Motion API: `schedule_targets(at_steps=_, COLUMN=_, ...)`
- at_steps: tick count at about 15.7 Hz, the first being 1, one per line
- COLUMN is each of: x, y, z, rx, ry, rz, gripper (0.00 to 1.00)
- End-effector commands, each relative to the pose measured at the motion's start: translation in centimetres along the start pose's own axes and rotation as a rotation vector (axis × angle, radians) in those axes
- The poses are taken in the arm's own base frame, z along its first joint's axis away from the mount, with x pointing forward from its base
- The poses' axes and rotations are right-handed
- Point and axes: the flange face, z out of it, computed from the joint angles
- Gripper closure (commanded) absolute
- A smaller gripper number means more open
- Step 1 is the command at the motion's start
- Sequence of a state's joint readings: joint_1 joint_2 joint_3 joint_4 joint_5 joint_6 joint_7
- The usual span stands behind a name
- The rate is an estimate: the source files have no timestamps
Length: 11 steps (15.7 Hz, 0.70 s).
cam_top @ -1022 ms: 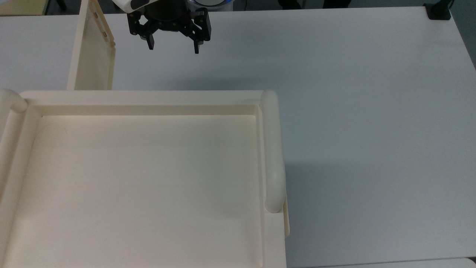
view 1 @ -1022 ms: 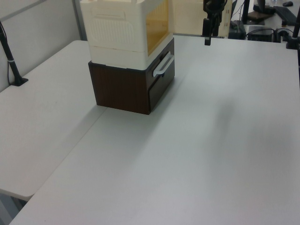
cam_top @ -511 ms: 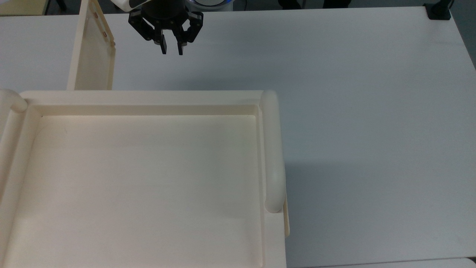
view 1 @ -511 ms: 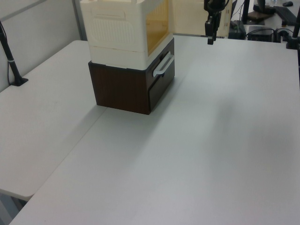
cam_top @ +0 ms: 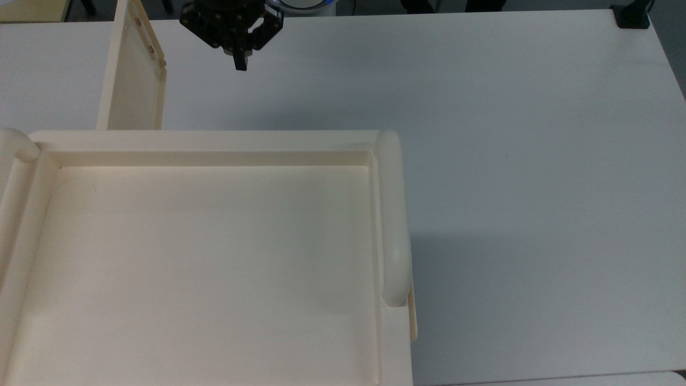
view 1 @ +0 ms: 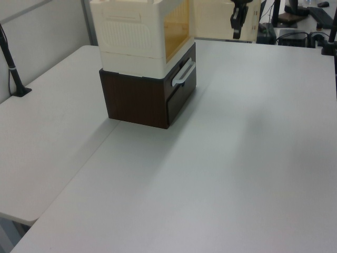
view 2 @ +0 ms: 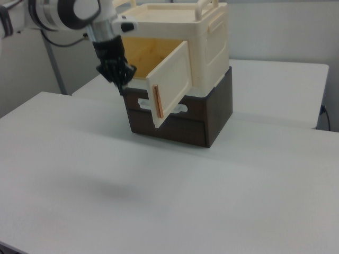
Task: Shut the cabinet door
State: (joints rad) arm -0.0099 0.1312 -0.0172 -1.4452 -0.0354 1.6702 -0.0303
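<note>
Now that fingers have snapped together on nothing since a second ago, gripper (cam_top: 240, 63) near the swung-out cabinet door (cam_top: 134, 80), ready to push it shut.

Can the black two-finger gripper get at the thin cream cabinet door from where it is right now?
Probably yes. The black two-finger gripper, fingers shut, hangs above bare white table to the top view's right of the thin cream cabinet door, which stands swung open. Nothing lies between them.
</note>
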Motion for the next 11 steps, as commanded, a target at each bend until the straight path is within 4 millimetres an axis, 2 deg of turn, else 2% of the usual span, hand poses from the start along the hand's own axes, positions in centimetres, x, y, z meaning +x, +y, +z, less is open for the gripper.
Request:
schedule_targets(at_steps=1, x=-1.4, y=0.9, z=-5.5, rx=0.008, ry=0.085, rz=-0.004, gripper=1.00)
schedule_targets(at_steps=4, x=-1.5, y=3.3, z=-9.7, rx=0.002, ry=0.181, rz=0.045, gripper=1.00)
schedule_targets(at_steps=6, x=-1.5, y=5.3, z=-11.7, rx=-0.010, ry=0.253, rz=0.081, gripper=1.00)
schedule_targets(at_steps=11, x=-1.3, y=11.6, z=-12.7, rx=-0.039, ry=0.383, rz=0.179, gripper=1.00)
